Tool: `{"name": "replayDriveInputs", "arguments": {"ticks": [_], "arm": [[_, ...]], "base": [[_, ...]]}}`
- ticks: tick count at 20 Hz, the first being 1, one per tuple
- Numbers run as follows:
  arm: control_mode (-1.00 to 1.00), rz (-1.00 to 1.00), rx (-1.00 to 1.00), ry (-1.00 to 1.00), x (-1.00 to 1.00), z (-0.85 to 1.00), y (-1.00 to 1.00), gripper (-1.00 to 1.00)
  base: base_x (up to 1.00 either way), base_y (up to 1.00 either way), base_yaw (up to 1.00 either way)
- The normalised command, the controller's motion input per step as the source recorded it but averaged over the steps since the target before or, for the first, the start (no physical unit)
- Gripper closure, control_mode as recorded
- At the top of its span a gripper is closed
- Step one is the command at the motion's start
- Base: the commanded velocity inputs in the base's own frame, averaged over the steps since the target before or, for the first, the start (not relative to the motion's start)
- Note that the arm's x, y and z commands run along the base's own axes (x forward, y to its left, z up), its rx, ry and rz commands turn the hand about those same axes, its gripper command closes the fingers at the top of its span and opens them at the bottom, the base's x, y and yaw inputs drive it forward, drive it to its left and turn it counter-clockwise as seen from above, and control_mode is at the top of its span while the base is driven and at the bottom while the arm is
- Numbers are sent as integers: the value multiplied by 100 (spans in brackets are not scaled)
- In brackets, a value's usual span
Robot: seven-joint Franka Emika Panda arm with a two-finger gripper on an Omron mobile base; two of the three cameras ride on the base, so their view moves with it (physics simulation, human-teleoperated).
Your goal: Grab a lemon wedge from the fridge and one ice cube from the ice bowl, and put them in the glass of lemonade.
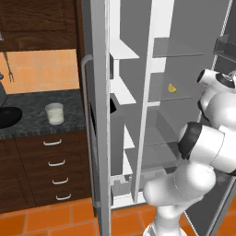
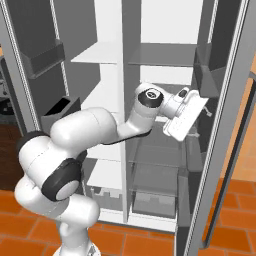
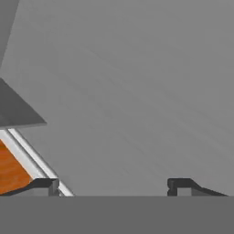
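Arm reaches into the open fridge point(image 1: 138, 69), fingers point(image 3: 43, 185) spread apart, empty.

You see lemon wedge point(image 1: 172, 88) on glass fridge shelf point(image 1: 184, 94); glass of lemonade point(image 1: 55, 113) and black pan point(image 1: 8, 116) on dark table point(image 1: 39, 120).

Even, flat rendered light all round me, no glare, soft grey shading inside the fridge point(image 1: 152, 92), edges slightly soft and low-resolution, and beside it my arm's white shells gleam faintly, undistorted.
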Motion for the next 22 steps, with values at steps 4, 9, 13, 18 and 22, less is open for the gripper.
{"name": "replayDriveInputs", "arguments": {"ticks": [4, 9, 13, 18, 22], "arm": [[-100, 4, -1, -2, -47, 6, 96, -100], [-100, 10, 25, -21, -10, -18, 75, -100], [-100, 15, 71, -34, 21, -56, 45, -100], [-100, 8, 57, -23, 15, 10, 62, -100], [-100, 0, 34, -19, -27, 38, 73, -100]], "base": [[0, 0, 0], [0, 0, 0], [0, 0, 0], [0, 0, 0], [0, 0, 0]]}}
